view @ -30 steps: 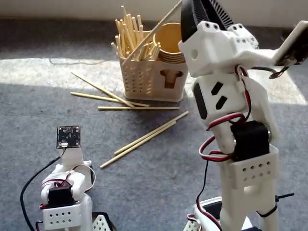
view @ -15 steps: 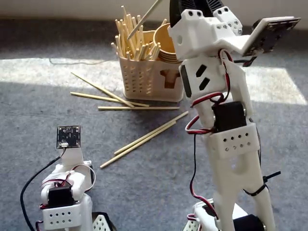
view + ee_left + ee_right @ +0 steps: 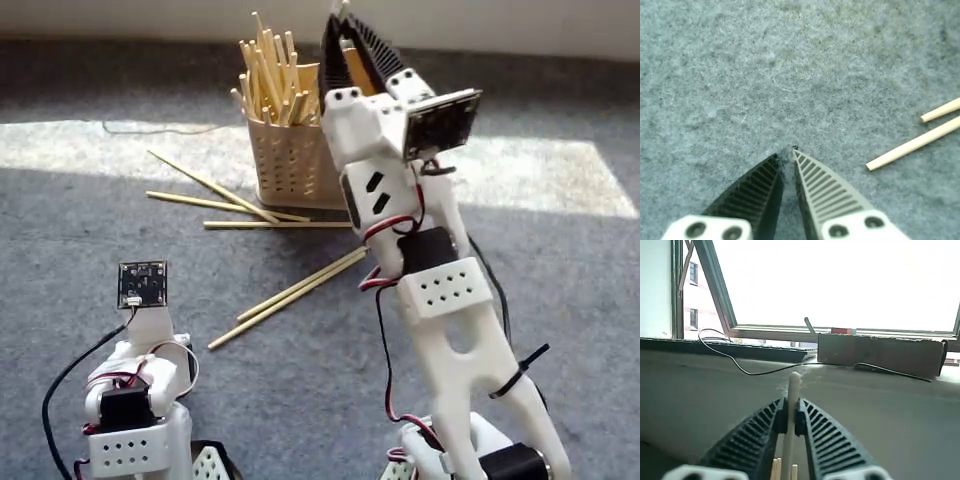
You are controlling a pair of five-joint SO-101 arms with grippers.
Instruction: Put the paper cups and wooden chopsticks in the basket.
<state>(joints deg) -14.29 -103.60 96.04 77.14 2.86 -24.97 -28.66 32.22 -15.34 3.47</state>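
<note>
Your right tool [image 3: 791, 407] is pinching a single wooden chopstick [image 3: 794, 382] between its ribbed black fingers. The stick is standing upright in the grip, its blunt end poking out past the fingertips while the rest is running down between them toward the wrist. In the high view that tool is hovering above the cream perforated basket [image 3: 290, 170], which is sitting right beneath it. On the basket's side away from your right arm, a bundle of chopsticks [image 3: 265, 75] is standing on end and fanning out above the rim. Your arm is covering the other side of the basket, so you cannot tell what is lying in there. Beyond the right tool's tips, a dark window ledge [image 3: 715, 346] is showing, with a brown box [image 3: 880, 352] sitting on it. Your left tool [image 3: 792, 152] is hanging close over the grey fuzzy table [image 3: 790, 60], well back from the basket, with its fingers pressed nearly together and nothing between them. A pair of loose chopsticks [image 3: 912, 147] is lying flat on the table near that tool's tips but apart from them. In the high view the pair is lying side by side between your two arms. Three more loose chopsticks [image 3: 220, 205] are lying on the table just beside the basket's foot, on the side away from the right tool.
</note>
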